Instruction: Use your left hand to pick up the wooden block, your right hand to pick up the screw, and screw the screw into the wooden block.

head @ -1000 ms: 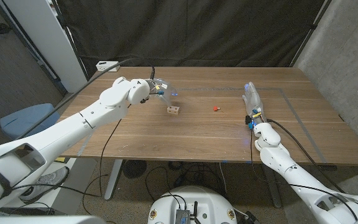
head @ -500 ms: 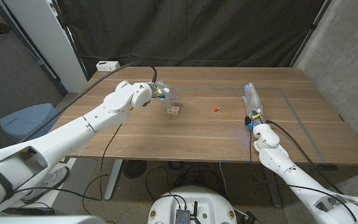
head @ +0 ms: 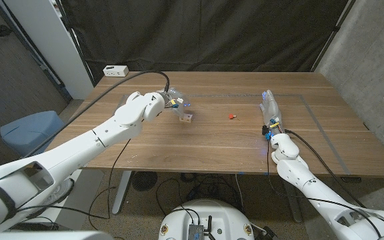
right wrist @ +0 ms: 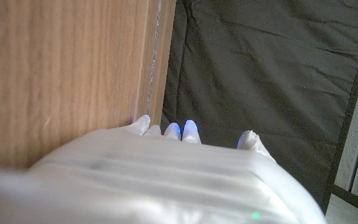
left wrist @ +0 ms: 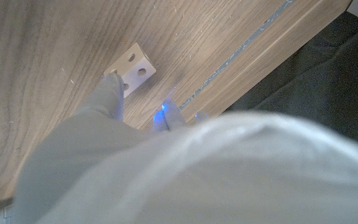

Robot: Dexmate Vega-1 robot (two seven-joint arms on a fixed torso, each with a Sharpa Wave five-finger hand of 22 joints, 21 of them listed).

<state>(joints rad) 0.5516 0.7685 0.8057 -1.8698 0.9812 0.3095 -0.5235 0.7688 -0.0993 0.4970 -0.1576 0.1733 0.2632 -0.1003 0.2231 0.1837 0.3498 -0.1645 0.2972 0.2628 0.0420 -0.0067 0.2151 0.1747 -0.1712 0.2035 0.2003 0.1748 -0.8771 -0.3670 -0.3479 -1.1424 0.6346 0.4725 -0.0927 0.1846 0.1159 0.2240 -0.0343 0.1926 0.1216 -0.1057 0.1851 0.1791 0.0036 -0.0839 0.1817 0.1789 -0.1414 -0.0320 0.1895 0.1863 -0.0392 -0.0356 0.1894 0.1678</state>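
The left robot hand (head: 171, 101), fingers apart and holding nothing, hovers just beside the wooden block (head: 187, 118), which lies toward the worktop's (head: 199, 143) near edge from it; one finger (left wrist: 109, 96) reaches to the block's edge. The right robot hand (head: 269, 110) hovers with fingers straight and empty, well apart from the red screw (head: 230, 115).

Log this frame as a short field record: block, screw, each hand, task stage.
wooden block: on the table, holes visible, not lifted
screw: red, lying on the table, apart from the block
left hand: at the block, one finger reaching its edge; no grip visible
right hand: hovering above the table, holding nothing, away from the screw
stage: nothing picked up yet
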